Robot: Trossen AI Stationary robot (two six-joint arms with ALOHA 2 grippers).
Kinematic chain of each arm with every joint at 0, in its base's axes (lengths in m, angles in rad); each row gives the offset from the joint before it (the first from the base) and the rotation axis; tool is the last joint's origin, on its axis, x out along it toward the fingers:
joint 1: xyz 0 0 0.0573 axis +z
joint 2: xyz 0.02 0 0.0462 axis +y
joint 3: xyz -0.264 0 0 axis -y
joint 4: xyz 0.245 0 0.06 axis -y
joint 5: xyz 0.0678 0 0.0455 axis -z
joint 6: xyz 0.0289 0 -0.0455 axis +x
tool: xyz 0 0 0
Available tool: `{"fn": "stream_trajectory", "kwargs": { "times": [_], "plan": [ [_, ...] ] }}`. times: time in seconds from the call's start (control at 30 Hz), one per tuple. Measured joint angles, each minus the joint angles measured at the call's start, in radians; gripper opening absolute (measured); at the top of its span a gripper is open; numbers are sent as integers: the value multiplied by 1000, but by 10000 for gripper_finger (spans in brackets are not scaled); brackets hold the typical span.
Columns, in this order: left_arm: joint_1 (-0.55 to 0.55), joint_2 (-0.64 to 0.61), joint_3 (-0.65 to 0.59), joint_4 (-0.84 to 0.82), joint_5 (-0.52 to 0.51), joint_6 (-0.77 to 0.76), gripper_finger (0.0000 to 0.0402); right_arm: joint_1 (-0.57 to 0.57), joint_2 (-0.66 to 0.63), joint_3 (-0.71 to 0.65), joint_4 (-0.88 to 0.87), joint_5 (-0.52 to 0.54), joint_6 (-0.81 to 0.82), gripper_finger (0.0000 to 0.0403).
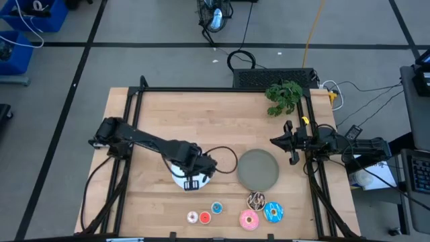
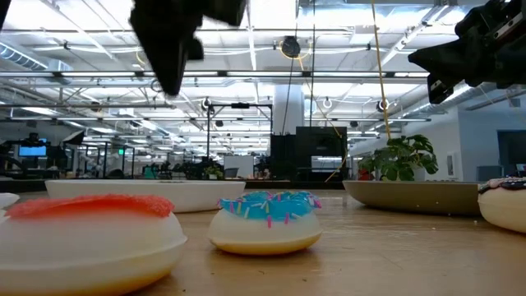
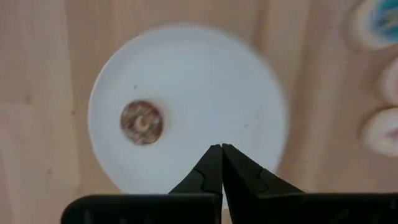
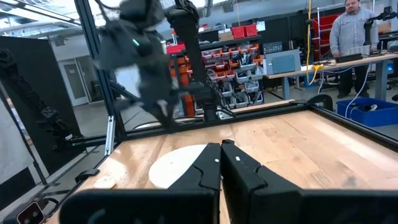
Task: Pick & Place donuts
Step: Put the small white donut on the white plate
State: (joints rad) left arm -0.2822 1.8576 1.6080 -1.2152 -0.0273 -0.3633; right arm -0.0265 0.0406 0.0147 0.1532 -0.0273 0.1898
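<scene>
A tiny brown donut [image 3: 142, 122] lies flat on the white plate [image 3: 186, 74]. My left gripper [image 3: 221, 149] hovers shut above that plate [image 1: 176, 176], beside the donut and touching nothing; in the high view the gripper [image 1: 191, 183] hides the donut. Near the table's near edge lie a tiny red donut [image 1: 205, 217], a tiny blue one [image 1: 217, 208], a larger pink one [image 1: 249, 219], a larger blue one [image 1: 273, 212] and a dark brown drizzled one [image 1: 256, 199]. My right gripper [image 1: 289, 142] waits shut at the table's right side.
A grey round plate [image 1: 259, 169] sits right of the white plate. A small pale ring [image 1: 193, 216] lies left of the red donut. A green plant [image 1: 283, 96] stands at the far right corner. Black frame rails run along the table's left and right sides.
</scene>
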Motion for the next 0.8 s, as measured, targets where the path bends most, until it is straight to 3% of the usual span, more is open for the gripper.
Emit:
{"fn": "stream_trajectory", "kwargs": {
  "times": [0.23, 0.6, 0.8],
  "plan": [
    [-76, 0, 99, -3, -26, -86, 10, 0, 0, 0, 0, 0, 0, 0],
    [-117, 15, 115, -14, -23, -150, 4, 0, 0, 0, 0, 3, 0, 0],
    [-119, 91, 116, -16, 71, -137, 4, 0, 0, 0, 0, 4, 0, 0]
  ]
}}
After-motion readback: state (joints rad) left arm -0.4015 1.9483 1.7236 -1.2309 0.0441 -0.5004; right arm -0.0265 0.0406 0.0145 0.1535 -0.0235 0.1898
